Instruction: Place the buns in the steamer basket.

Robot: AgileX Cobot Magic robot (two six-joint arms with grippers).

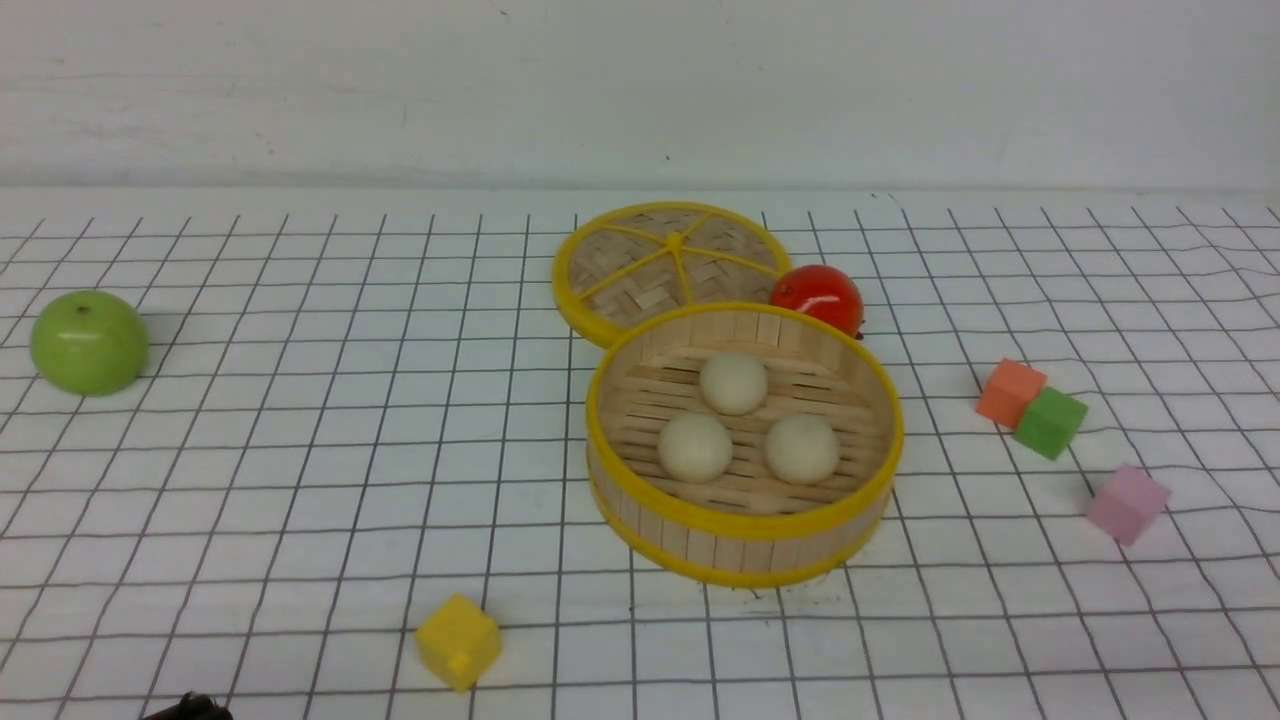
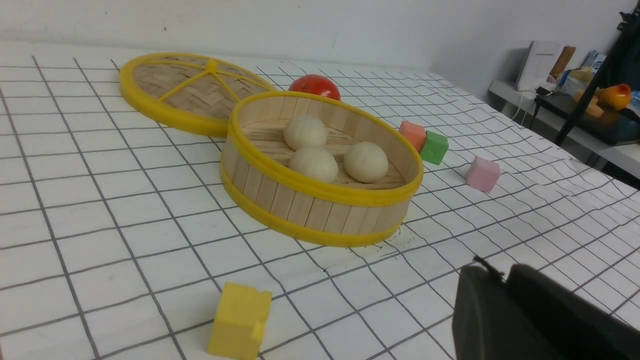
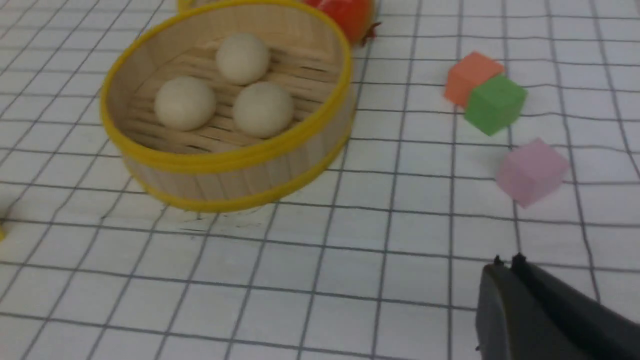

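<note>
all three buns (image 1: 733, 382) are sitting inside the steamer basket (image 1: 745, 522), so i am judging the loading done and nothing further needing a grasp. my left pincer (image 2: 492, 272) and right pincer (image 3: 505, 265) are hovering clenched and empty above the bench (image 1: 300, 450). the bench is wearing a wrinkled gridded cloth, a white wall is standing behind, and cluttered shelves are showing off to one side.

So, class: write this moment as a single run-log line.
buns: all three inside steamer basket | left tool: shut, empty | right tool: shut, empty | lid: off, behind basket | status: task looks done
</note>
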